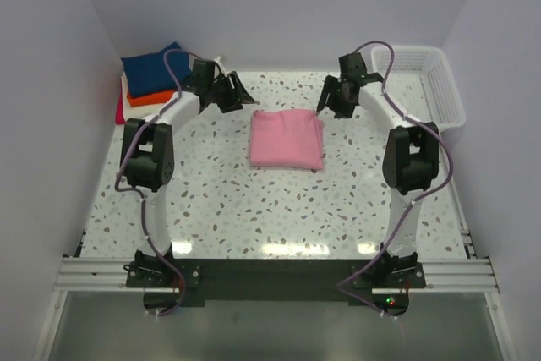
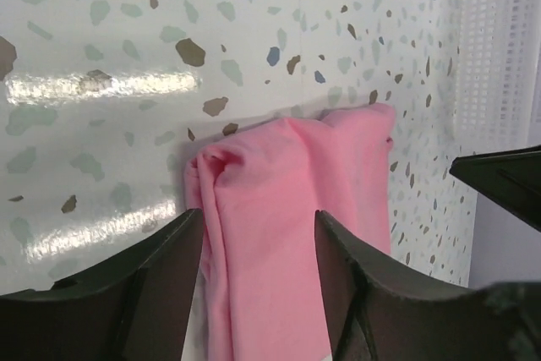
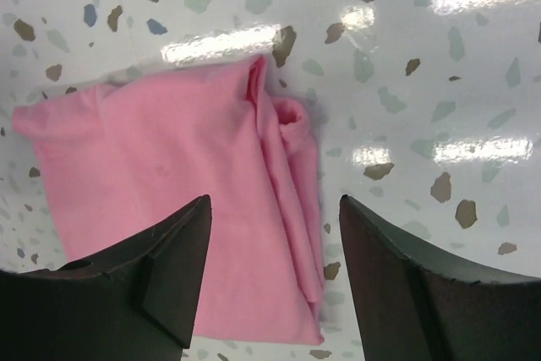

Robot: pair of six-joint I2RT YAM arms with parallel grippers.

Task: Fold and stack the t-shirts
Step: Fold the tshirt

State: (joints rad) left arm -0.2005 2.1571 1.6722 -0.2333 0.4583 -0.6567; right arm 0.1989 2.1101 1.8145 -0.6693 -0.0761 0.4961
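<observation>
A light pink t-shirt lies folded into a flat rectangle in the middle of the table. It also shows in the left wrist view and in the right wrist view. A stack of folded t-shirts sits at the far left corner, navy blue on top, orange under it, a red edge below. My left gripper is open and empty, above the pink shirt's far left corner. My right gripper is open and empty, above its far right corner.
A white plastic mesh basket stands at the far right of the table, also visible in the left wrist view. White walls close in on the left, right and back. The speckled tabletop stretches toward the arm bases.
</observation>
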